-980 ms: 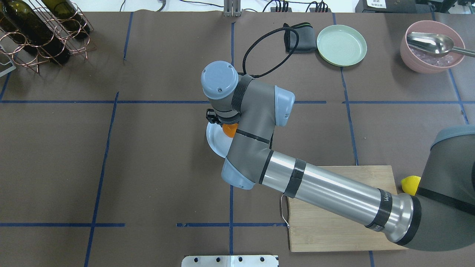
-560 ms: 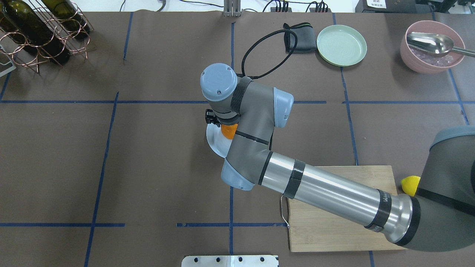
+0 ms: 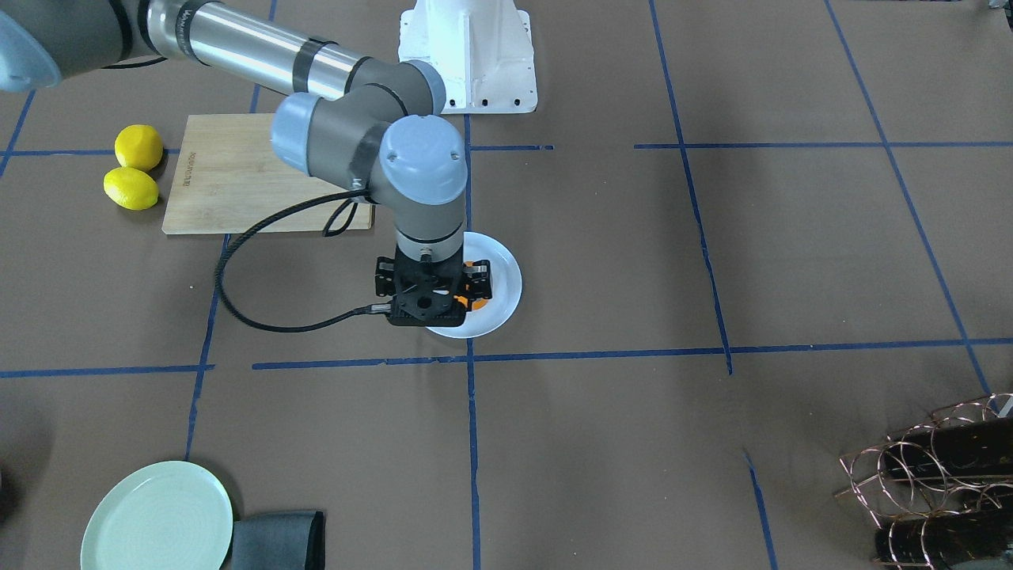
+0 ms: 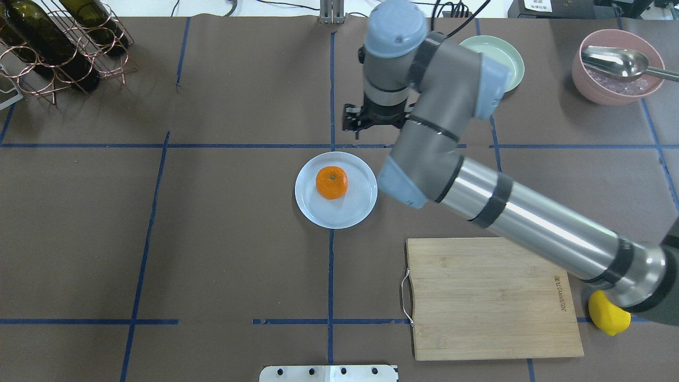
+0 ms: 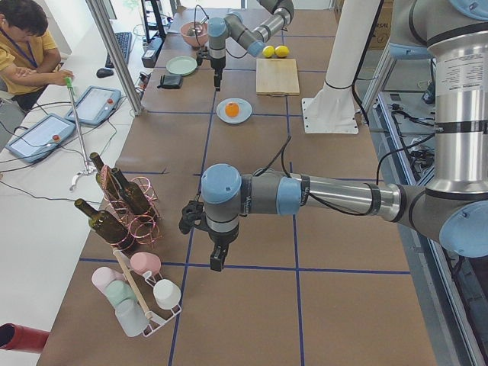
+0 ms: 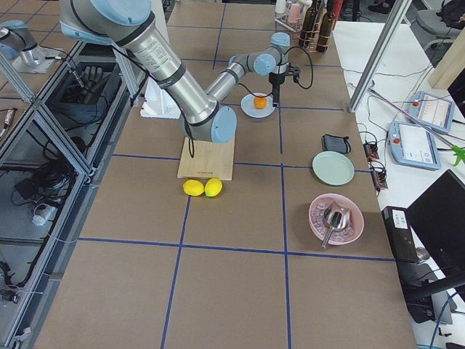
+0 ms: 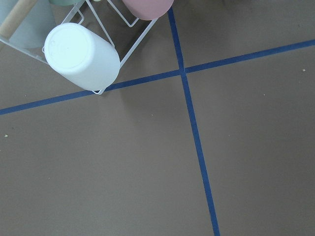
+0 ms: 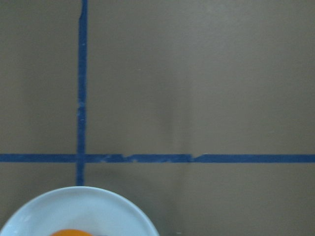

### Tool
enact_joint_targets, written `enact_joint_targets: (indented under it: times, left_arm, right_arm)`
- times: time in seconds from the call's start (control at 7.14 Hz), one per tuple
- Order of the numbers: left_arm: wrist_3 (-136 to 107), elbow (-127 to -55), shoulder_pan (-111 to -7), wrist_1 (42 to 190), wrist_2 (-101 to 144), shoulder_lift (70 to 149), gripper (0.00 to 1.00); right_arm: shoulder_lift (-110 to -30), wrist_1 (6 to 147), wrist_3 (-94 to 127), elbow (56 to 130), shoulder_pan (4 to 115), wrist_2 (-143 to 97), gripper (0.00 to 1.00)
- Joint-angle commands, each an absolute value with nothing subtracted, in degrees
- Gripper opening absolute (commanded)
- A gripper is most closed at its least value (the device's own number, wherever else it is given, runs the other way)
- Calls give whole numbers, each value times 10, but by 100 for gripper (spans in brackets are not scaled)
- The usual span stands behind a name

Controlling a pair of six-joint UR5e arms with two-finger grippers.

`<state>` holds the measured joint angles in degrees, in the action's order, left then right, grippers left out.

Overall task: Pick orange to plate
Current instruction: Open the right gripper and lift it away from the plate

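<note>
The orange (image 4: 331,182) lies free on the white plate (image 4: 355,209) at the table's middle, stem dot up. In the overhead view my right gripper (image 4: 354,123) hangs beyond the plate's far rim, apart from the fruit, open and holding nothing. The right wrist view shows only the plate's rim (image 8: 78,211) and a sliver of the orange (image 8: 71,232) at its bottom edge. In the front-facing view the right gripper (image 3: 434,286) stands off to the plate's left, hiding part of it. My left gripper (image 5: 216,263) hovers far off near a cup rack; it is empty, but I cannot tell whether it is open or closed.
A pale green plate (image 4: 509,63) and a pink bowl with a metal scoop (image 4: 618,66) sit at the far right. A wooden cutting board (image 4: 488,297) and a lemon (image 4: 609,318) lie near right. A bottle rack (image 4: 58,42) stands far left. A white cup (image 7: 81,56) hangs on its rack.
My right gripper has let go of the orange, leaving it on the plate, and has drawn away toward the table's far side and to the right. Plate and orange are now uncovered.
</note>
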<state>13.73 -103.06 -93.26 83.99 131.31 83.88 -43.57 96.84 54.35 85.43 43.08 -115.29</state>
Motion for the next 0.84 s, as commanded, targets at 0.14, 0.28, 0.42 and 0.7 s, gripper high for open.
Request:
enact_joint_targets:
  times: [0.14,0.28,0.42,0.7]
  left_arm:
    - [137,-1020,-933,851,1373,838,100]
    - [137,-1020,-933,853,1378,838,100]
    - [139,-1023,-933,854,1376,838,100]
    - [137,-1020,-933,869,1375,838,100]
  right_arm:
    - [-598,1105,169,1012,612,-1241,100]
    - [-652,1105,44,1013,675,-1267,100]
    - [-695,1105,-53,1012,730,-1280,100]
    - [-775,1100,-105,1005,829,-1302,100]
